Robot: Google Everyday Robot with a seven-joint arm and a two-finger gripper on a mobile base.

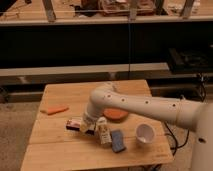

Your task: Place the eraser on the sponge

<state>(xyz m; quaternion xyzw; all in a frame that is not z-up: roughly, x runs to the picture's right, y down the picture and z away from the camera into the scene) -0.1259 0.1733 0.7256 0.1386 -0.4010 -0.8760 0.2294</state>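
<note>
A white arm [145,106] reaches in from 3 o'clock over a wooden surface [60,150]. Its tool [88,127] is low, fingers drawn together, at the middle of the eraser [73,123]; it is unclear whether it pinches it. The blue sponge [118,141] lies at the eraser's 4 o'clock, with a cream bottle [103,132] between them.

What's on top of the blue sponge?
Nothing: the sponge's top is bare. The eraser is to the left of the bottle, next to the end effector, which is low over the table. The sponge's underside is hidden.
</note>
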